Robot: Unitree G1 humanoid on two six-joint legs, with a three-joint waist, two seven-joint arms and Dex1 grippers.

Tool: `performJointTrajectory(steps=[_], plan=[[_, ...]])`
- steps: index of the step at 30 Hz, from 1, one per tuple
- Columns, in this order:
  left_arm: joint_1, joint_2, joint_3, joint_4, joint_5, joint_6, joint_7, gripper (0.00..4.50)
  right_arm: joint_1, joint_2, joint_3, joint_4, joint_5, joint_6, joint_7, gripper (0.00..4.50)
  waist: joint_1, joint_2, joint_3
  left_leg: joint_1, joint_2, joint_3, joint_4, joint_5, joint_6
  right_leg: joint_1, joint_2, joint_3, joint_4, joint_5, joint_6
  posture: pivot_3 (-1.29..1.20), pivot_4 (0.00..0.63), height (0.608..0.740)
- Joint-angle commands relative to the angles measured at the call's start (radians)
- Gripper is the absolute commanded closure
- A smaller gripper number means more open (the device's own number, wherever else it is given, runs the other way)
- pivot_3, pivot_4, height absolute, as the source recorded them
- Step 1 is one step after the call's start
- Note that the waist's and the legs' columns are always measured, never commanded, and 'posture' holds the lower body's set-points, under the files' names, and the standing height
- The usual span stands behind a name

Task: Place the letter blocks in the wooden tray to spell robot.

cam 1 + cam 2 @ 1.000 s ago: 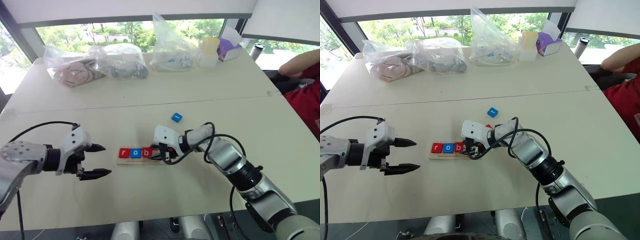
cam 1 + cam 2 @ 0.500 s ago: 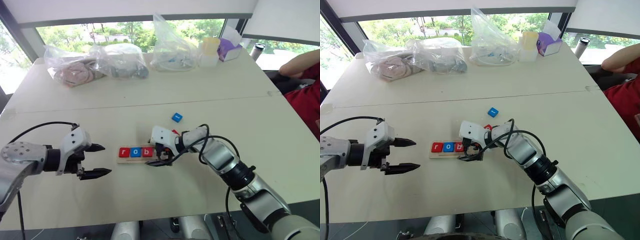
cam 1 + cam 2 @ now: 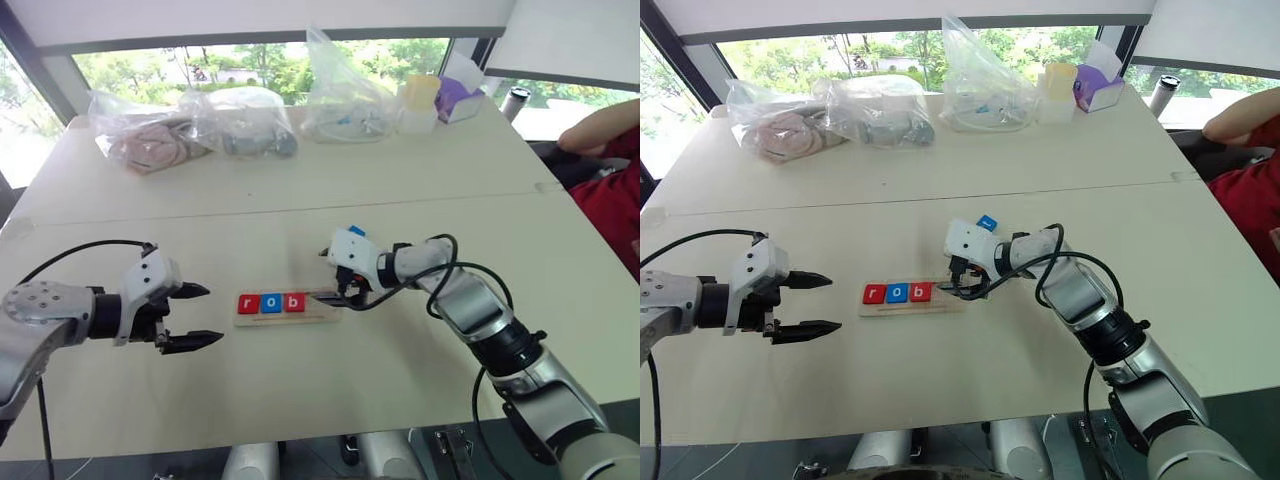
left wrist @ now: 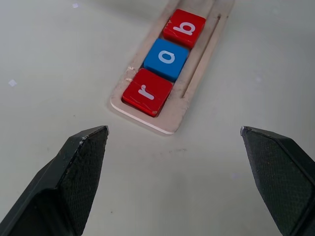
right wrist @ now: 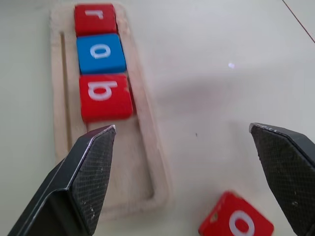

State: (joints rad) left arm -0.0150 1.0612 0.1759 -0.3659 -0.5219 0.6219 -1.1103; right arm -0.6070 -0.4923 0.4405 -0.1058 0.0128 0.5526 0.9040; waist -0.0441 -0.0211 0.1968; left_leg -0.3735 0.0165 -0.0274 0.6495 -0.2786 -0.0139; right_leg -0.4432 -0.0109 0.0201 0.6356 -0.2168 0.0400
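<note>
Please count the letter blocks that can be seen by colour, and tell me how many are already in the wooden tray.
Red letter blocks: 3, r and b in the wooden tray, one o loose on the table.
Blue letter blocks: 2, o in the tray, one loose beyond the right pincer.
Total: 5 blocks, 3 in the tray.

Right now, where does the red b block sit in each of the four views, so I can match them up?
Left eye view: red b block mid-table, third tile in the wooden tray.
Right eye view: the b just left of picture centre.
Left wrist view: the row's farthest tile.
Right wrist view: the nearest tile, beside the tray's empty slots.
Shared landmark: the blue o block next to it.
</note>
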Motion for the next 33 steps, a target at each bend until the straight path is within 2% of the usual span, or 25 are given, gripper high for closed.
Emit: performJointTrajectory(steps=[1,13,19,23,26,28,33], plan=[[-0.018,-0.002,-0.005,-0.004,0.005,-0.01,-0.001,0.0,0.0,0.017,-0.022,-0.017,-0.005,-0.019,-0.025,0.07,-0.001,0.0,0.0,0.0,0.0,0.0,0.0,0.0,0.0,0.0,0.0,0.0,0.0,0.0,0.0,0.0,0.15,0.74],[-0.052,-0.007,-0.03,0.006,0.017,-0.012,0.0,0.0,-0.02,0.121,0.025,0.074,-0.041,-0.072,-0.049,0.07,0.001,0.0,0.0,0.0,0.0,0.0,0.0,0.0,0.0,0.0,0.0,0.0,0.0,0.001,0.0,0.0,0.15,0.74],[-0.038,-0.008,-0.019,-0.006,0.01,-0.004,0.01,0.0,-0.048,0.086,-0.039,0.063,-0.051,-0.071,-0.065,0.07,0.001,0.0,0.0,0.0,0.0,0.0,0.0,0.0,0.0,0.0,0.0,0.0,0.0,0.001,0.0,0.0,0.15,0.74],[-0.059,-0.016,0.002,-0.007,-0.02,0.015,0.014,0.0,-0.06,0.045,-0.16,-0.002,0.013,0.053,-0.079,0.07,0.005,0.0,0.0,0.0,0.0,0.0,0.0,0.0,0.0,0.0,0.0,0.0,0.0,0.001,0.0,0.0,0.15,0.74],[-0.101,-0.039,0.012,-0.007,-0.054,0.04,0.031,0.0,-0.035,0.082,-0.29,-0.041,0.111,0.256,-0.129,0.07,0.004,0.0,0.0,0.0,0.0,0.0,0.0,0.0,0.0,0.0,0.0,0.0,0.0,0.002,0.001,0.0,0.15,0.74],[-0.121,-0.043,0.003,0.001,-0.05,0.04,0.035,0.0,0.002,0.088,-0.307,-0.071,0.111,0.311,-0.171,0.07,0.004,-0.001,0.0,0.0,0.0,-0.001,0.0,0.0,0.0,0.0,0.0,0.0,0.0,0.002,0.001,0.0,0.15,0.74],[-0.146,-0.051,-0.02,0.021,-0.039,0.037,0.037,0.0,0.068,0.218,-0.353,-0.193,0.145,0.513,-0.332,0.07,-0.004,0.0,0.0,0.0,0.0,-0.001,-0.001,0.0,0.0,0.0,0.0,0.0,0.001,0.002,0.002,0.0,0.15,0.74]])
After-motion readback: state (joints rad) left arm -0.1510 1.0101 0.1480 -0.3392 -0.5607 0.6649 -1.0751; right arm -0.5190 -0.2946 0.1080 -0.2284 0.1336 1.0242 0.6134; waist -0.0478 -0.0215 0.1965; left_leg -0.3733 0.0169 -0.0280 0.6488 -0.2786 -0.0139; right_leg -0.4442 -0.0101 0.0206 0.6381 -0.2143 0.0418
